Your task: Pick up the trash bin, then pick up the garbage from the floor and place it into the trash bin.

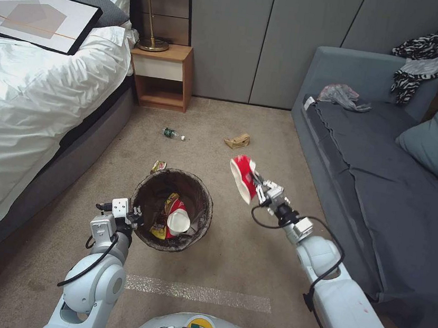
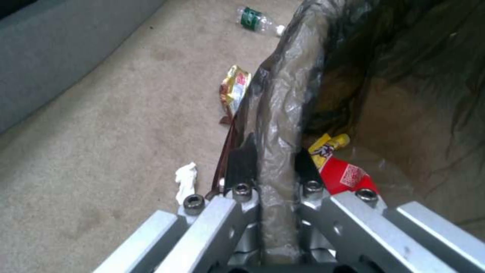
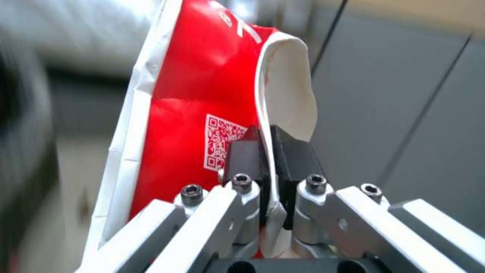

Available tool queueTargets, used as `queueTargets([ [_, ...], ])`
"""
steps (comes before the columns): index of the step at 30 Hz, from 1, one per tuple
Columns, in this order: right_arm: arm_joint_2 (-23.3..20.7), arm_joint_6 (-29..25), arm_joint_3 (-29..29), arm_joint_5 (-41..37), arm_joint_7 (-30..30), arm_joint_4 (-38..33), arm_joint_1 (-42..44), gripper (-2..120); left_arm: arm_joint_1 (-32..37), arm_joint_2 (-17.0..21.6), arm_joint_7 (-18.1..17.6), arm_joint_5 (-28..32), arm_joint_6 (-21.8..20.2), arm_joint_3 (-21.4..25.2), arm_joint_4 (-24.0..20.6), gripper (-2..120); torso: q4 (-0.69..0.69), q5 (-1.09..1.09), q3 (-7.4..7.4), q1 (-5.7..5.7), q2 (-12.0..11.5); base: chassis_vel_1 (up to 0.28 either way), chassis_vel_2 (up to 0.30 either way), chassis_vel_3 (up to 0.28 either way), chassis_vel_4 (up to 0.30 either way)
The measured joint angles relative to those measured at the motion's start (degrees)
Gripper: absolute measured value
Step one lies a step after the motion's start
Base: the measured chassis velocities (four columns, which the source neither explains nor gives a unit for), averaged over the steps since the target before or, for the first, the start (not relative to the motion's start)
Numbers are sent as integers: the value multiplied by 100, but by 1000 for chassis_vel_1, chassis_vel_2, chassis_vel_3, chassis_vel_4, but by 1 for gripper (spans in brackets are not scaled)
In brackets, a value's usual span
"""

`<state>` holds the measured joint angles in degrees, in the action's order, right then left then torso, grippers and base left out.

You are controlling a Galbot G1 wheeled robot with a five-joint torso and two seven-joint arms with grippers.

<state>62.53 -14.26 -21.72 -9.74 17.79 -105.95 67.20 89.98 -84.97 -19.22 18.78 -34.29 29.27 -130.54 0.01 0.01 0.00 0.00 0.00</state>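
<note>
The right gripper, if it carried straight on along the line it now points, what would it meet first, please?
The right gripper, shut on a red-and-white paper cup, points up and left, toward the bed. Nothing nearer seems to lie on that line, though depth is hard to judge; the trash bin sits lower.
</note>
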Motion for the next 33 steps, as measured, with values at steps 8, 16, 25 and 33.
queueTargets([
  [8,-273,132,300,-1064,94,-1283,-9,3,6,12,-7,57,-61,-70,10,0,-1,-2,0,0,0,0,0,0,0],
  [16,-583,364,781,-1265,78,-1752,-64,3,36,17,-8,80,-113,-135,10,0,-1,-2,0,0,0,0,0,0,0],
  [25,-1014,752,2043,-966,-176,-1507,-598,3,76,-39,-39,74,-191,-223,-54,0,-1,0,0,0,0,0,0,0,0],
  [33,-964,842,2668,-630,-236,-703,-850,3,77,-73,-46,59,-207,-266,-89,0,-1,0,0,0,0,0,0,0,0],
])
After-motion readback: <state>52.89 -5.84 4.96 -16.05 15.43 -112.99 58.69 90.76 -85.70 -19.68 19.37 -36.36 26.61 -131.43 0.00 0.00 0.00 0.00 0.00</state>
